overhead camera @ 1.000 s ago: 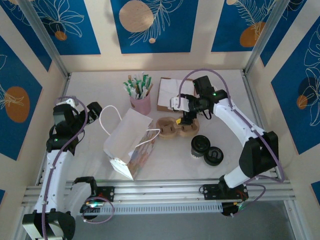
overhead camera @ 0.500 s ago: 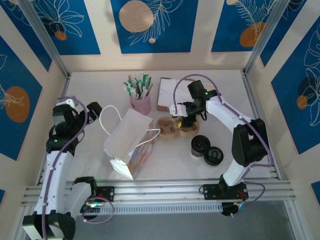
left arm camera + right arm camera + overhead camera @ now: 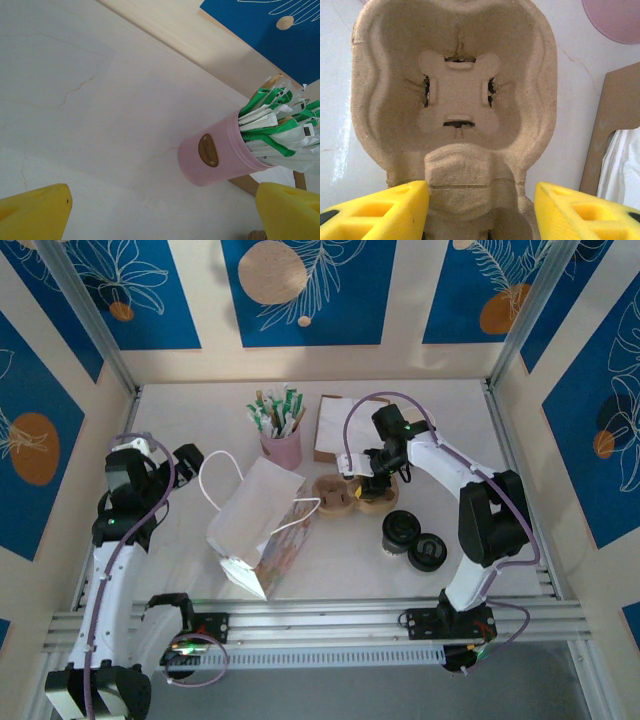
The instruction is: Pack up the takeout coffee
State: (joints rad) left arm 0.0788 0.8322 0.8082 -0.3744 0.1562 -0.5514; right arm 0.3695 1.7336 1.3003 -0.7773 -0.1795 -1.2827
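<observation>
Astride the carrier's middle, right fingers [image 3: 380, 210] half-open; left fingers [image 3: 35, 210] wide; both empty.

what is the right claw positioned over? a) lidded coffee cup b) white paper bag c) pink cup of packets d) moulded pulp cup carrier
d: the right wrist view shows the right claw with its yellow fingers flanking the pulp cup carrier.

The takeout coffee [image 3: 400, 531], a pale cup with black lid, stands upright on the table [image 3: 330, 565].
</observation>
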